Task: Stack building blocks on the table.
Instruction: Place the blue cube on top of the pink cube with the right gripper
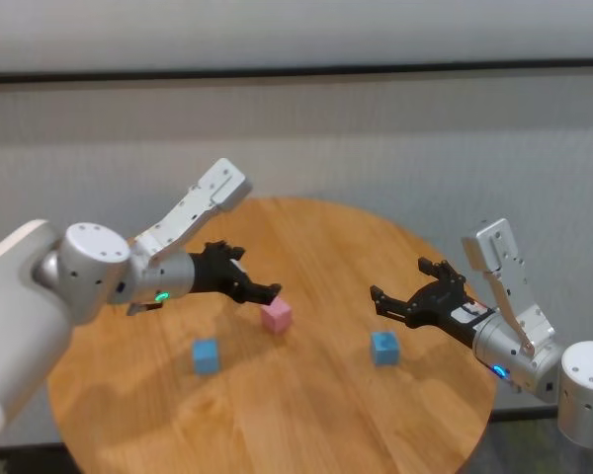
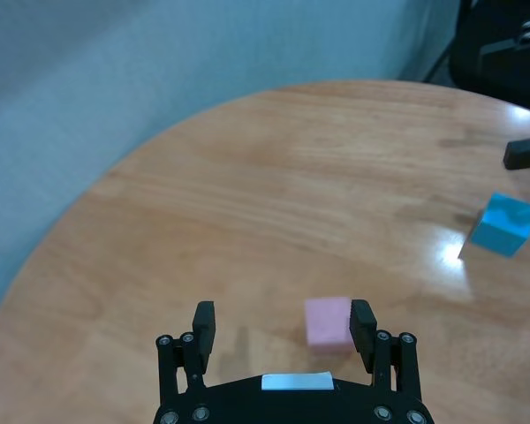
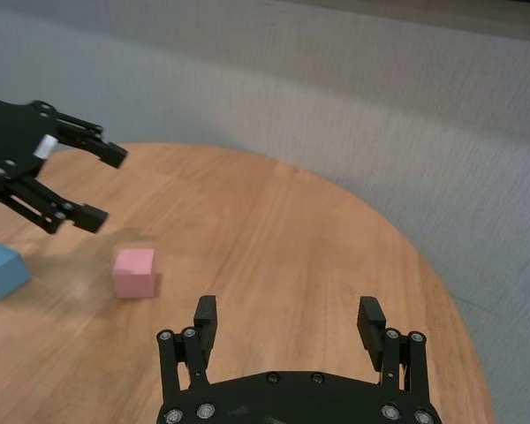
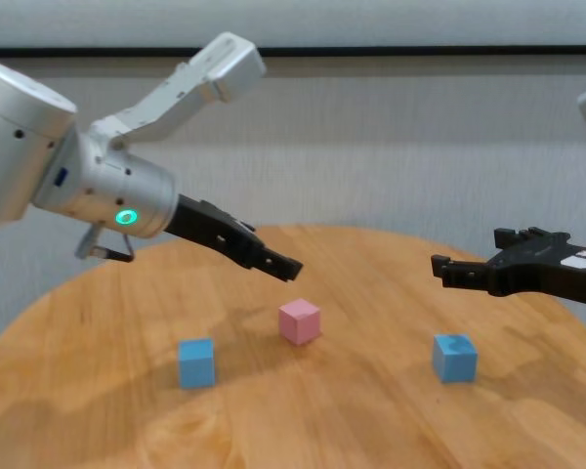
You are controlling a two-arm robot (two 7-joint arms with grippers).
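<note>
Three blocks lie singly on the desk (image 1: 316, 415), none stacked: the pink block (image 1: 276, 315) mid-desk, one blue block (image 1: 206, 355) to its left, another (image 1: 383, 348) to its right. The left end effector (image 1: 260, 290) hovers just above the pink block, fingers apart and empty, seemingly poised to grasp. The right end effector (image 1: 397, 301), also spread and empty, hangs above the right blue block, likely ready for it.

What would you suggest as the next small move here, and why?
Probably move the left end effector left and down, toward the left blue block. No blocks are stacked: the pink block sits alone on the table, the left end effector is open above it, holding nothing, and the right stands open too.
</note>
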